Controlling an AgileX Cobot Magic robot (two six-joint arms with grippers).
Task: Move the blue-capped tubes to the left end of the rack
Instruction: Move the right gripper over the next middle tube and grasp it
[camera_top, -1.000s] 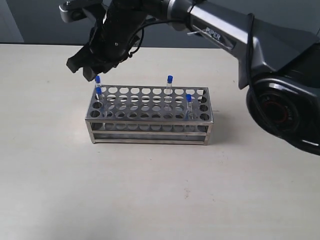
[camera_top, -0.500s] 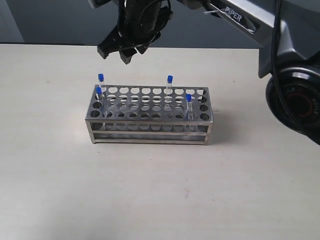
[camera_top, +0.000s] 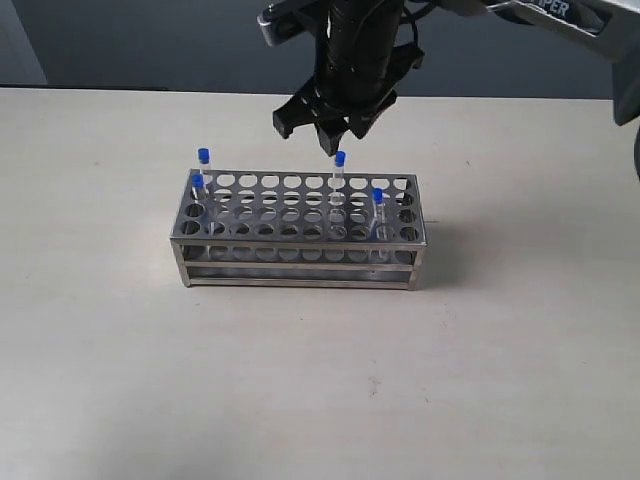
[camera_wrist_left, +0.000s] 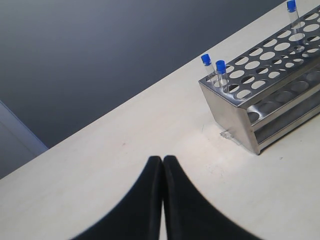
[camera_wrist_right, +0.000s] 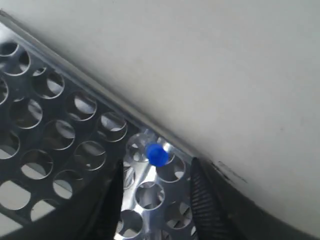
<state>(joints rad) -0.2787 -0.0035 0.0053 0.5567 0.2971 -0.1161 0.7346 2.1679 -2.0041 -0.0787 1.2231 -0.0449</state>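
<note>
1. Blue-capped tubes (camera_top: 340, 158) stand in the rack (camera_top: 300, 238), which sits mid-frame in the exterior view. Two are at its left end, one is in the back row right of centre, and one is nearer the front toward the right end.
2. In that same view my right gripper (camera_top: 308, 137) hangs at upper centre, just above and slightly left of the back-row tube. Its jaws are spread with nothing between them.
3. My right wrist view adds what the exterior cannot: I look straight down on one blue cap (camera_wrist_right: 158, 154) in a hole beside the rack's edge. The two dark fingers (camera_wrist_right: 206, 200) stand wide apart over the perforated plate, clear of the tube.
4. Only the left wrist view shows my left gripper (camera_wrist_left: 163, 167). Its jaws are pressed together and empty, over bare table (camera_wrist_left: 125, 130). It is well apart from the rack's end, where two tubes stand close together.
</note>
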